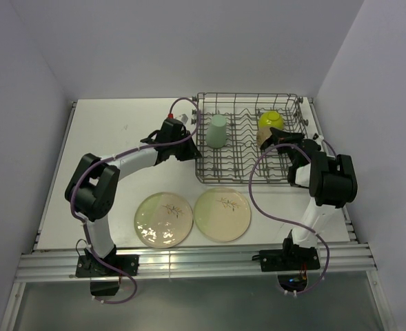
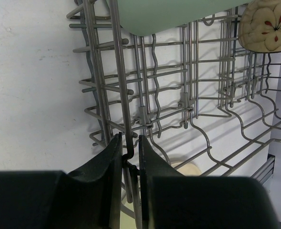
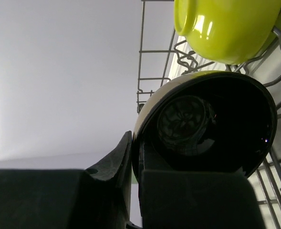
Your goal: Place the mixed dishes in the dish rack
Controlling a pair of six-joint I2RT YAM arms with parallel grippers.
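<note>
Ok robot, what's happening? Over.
Left jaws pinching grey metal wire dish rack. Right jaws clamped on small cream cup rim. Small lime-green mug close beside cup. Two round cream plates on white table.

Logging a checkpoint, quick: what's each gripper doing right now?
Left gripper: closed on a wire of the dish rack.
Right gripper: closed on the rim of the small cream cup.
</note>
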